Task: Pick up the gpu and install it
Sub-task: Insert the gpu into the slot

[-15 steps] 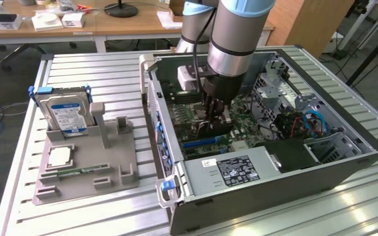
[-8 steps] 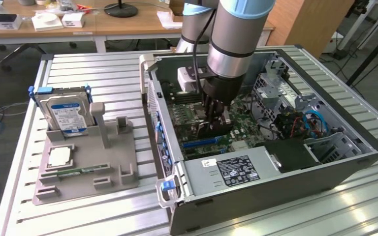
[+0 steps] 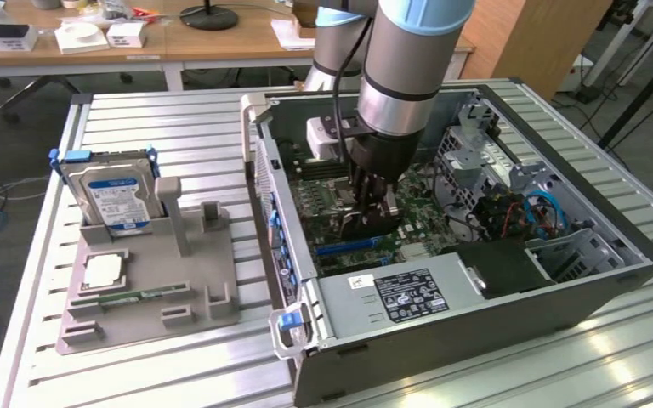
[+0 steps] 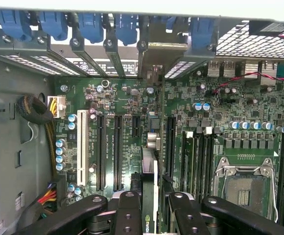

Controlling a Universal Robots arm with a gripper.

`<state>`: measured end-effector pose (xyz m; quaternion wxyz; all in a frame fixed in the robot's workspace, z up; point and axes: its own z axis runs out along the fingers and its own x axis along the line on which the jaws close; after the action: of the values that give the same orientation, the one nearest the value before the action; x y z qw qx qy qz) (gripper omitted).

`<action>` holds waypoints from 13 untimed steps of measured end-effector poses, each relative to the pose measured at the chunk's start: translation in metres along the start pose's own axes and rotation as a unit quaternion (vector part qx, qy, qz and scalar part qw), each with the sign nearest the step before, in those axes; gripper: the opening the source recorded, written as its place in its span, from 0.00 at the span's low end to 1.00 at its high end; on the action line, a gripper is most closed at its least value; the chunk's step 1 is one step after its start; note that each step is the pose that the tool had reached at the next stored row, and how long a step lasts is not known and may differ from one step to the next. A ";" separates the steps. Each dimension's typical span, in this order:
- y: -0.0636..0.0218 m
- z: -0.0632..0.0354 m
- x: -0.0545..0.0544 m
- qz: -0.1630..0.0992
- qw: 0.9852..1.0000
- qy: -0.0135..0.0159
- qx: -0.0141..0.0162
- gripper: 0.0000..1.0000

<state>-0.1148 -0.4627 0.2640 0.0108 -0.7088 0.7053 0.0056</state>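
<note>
Item: gpu (image 4: 149,196), edge-on, clamped in the part-closed jaws of my gripper (image 4: 154,205), over motherboard (image 4: 107,98) slots inside case (image 3: 303,340). Around: blue latches (image 4: 90,24), CPU socket (image 4: 245,188), cable bundle (image 4: 34,110). Hard drive (image 3: 111,195) outside, on stand (image 3: 145,293).

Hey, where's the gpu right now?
The gpu is held edge-on in the gripper, above the motherboard near its black expansion slots; in the exterior view that is mid-frame, inside the open computer case.
</note>
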 end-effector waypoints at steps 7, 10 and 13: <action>0.0000 0.0007 0.000 0.000 1.000 0.000 0.000 0.26; 0.0001 0.0009 0.000 0.000 1.000 0.000 0.000 0.26; 0.0005 0.0010 0.000 0.000 1.000 0.000 0.000 0.26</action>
<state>-0.1154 -0.4626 0.2630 0.0111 -0.7087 0.7054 0.0055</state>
